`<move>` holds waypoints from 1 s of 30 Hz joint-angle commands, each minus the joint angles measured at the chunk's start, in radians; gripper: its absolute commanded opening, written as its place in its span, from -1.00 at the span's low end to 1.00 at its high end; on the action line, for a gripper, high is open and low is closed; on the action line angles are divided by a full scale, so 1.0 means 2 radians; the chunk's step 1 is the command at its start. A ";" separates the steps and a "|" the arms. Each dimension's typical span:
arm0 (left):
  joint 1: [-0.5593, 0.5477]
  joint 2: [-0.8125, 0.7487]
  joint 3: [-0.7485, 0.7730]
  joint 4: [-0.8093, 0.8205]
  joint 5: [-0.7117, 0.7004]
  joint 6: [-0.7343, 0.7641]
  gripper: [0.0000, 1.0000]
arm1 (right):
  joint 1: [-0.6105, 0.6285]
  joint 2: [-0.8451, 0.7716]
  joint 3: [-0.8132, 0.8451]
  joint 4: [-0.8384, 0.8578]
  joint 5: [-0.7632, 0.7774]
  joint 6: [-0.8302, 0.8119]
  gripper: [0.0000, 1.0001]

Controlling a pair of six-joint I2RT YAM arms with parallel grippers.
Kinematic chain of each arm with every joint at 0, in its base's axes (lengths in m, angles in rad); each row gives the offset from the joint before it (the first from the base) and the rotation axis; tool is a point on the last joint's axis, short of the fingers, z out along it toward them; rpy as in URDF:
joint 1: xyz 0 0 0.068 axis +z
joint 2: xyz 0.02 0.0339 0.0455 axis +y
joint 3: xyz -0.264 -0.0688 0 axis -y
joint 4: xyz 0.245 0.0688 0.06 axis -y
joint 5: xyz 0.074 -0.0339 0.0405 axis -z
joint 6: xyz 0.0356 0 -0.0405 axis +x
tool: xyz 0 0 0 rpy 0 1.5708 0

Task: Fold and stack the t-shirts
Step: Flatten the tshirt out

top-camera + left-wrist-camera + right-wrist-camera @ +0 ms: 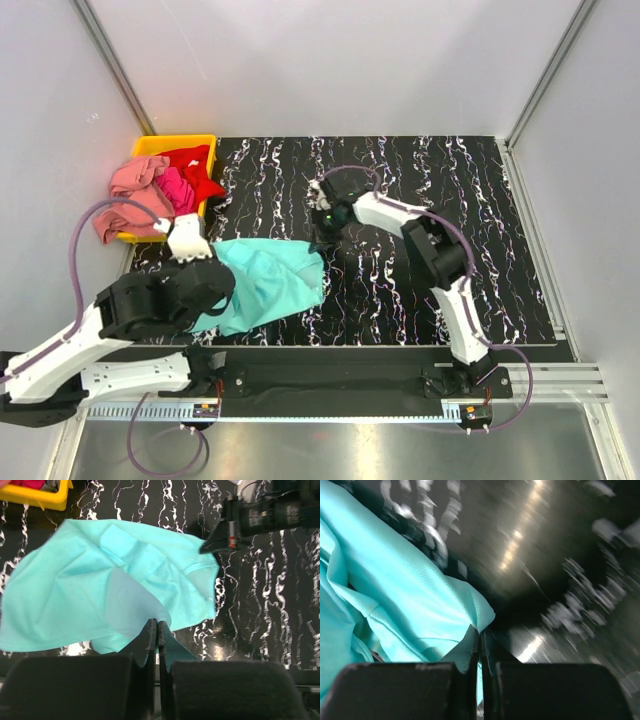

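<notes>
A turquoise-teal t-shirt [275,280] lies crumpled on the black marbled mat, left of centre. My left gripper [222,288] is at its near-left edge. In the left wrist view the gripper [157,624] is shut on a fold of the teal t-shirt [100,580]. My right gripper [322,238] is at the shirt's far right corner. In the right wrist view it [481,632] is shut on that corner of the teal t-shirt [395,595]. A salmon pink t-shirt [135,190], a magenta t-shirt [178,188] and a red t-shirt [195,165] are heaped at the yellow bin.
The yellow bin [175,143] stands at the mat's far left corner, with the shirts spilling over its left and right sides. The black marbled mat [450,200] stretches to the right of the teal shirt. White walls enclose the table on three sides.
</notes>
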 commanded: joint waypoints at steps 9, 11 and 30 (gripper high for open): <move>0.181 0.144 0.005 0.219 0.156 0.205 -1.00 | -0.209 -0.304 -0.202 -0.159 0.268 0.023 -1.00; 0.187 0.157 -0.019 0.217 0.153 0.204 -1.00 | -0.216 -0.326 -0.244 -0.167 0.269 0.043 -1.00; 0.194 0.168 -0.191 0.292 0.213 0.198 -1.00 | -0.232 -0.334 -0.167 -0.194 0.348 0.063 -0.09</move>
